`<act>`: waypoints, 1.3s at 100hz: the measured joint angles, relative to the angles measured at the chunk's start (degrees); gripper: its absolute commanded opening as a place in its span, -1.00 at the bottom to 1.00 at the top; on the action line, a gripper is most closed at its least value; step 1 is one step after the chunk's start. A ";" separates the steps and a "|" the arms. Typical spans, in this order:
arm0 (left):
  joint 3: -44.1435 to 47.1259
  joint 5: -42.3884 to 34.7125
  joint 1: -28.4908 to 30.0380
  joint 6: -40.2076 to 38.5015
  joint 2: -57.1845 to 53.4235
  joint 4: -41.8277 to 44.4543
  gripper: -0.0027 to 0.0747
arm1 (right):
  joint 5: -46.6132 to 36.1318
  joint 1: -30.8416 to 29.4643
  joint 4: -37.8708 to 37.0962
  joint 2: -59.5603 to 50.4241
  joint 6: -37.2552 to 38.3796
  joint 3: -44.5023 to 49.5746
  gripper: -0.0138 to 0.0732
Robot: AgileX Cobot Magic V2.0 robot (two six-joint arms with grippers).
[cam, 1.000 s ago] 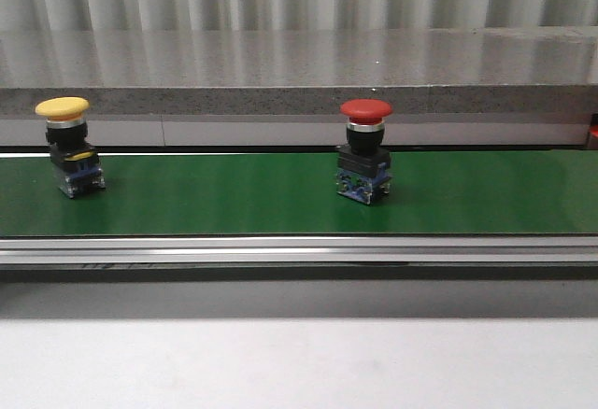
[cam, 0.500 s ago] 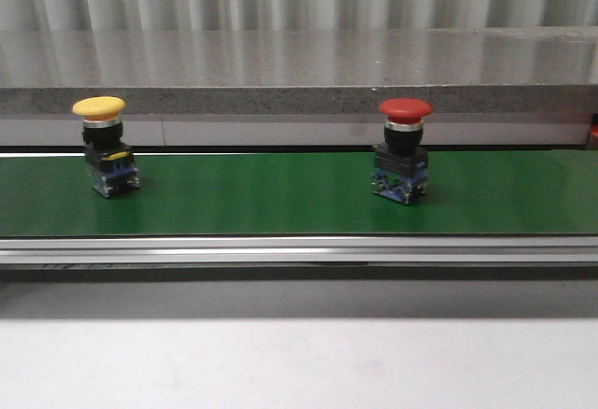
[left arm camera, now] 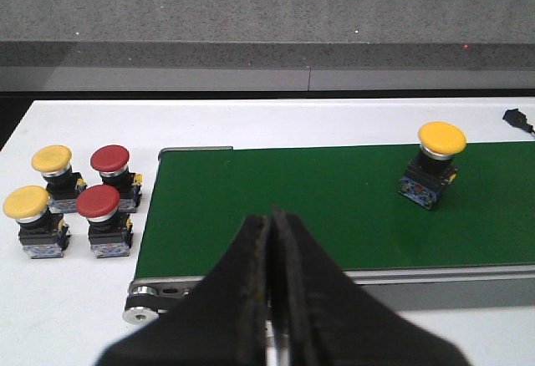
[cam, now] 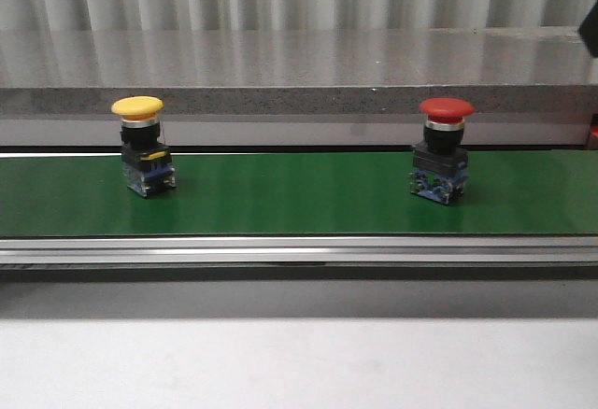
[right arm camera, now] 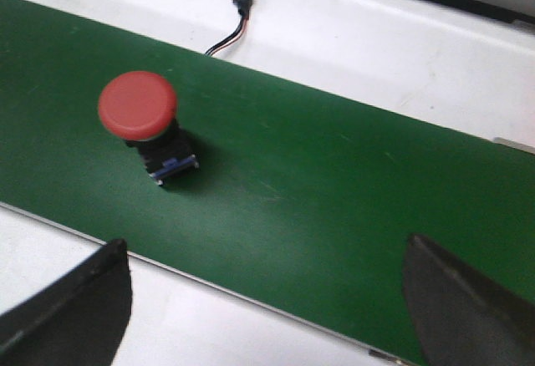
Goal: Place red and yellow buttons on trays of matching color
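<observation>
A yellow button [cam: 142, 146] and a red button [cam: 443, 149] stand upright on the green conveyor belt [cam: 299, 194], well apart from each other — the yellow toward the robot's left, the red toward its right. Neither is held.

The left pincer [left arm camera: 269, 287] hangs over the near edge of the belt with its fingers pressed together and nothing between them; the yellow button sits well off to one side of it. The right pincer [right arm camera: 267, 299] is spread wide and empty, its two fingertips showing only at the corners of the right wrist view, with the red button on the belt beyond them.

Off the end of the belt, on the white surface [left arm camera: 75, 299], four spare buttons [left arm camera: 75, 203] stand in a cluster — two yellow, two red.

No tray shows in any view, and no button has been lifted, so as far as can be judged the sorting has not begun: both buttons must yet be grasped and carried to their matching trays.
</observation>
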 measured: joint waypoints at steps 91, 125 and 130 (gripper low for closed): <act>0.00 0.00 0.00 0.00 0.00 0.00 -0.98 | -3.46 3.41 0.13 29.39 -0.04 -12.49 0.13; 0.00 0.00 0.00 0.00 0.00 0.00 -0.98 | 3.70 -2.04 0.40 29.75 0.41 -19.30 -0.19; 0.00 0.00 0.00 0.00 0.00 0.00 -0.98 | 4.32 -4.18 0.40 29.80 0.41 -21.54 -0.19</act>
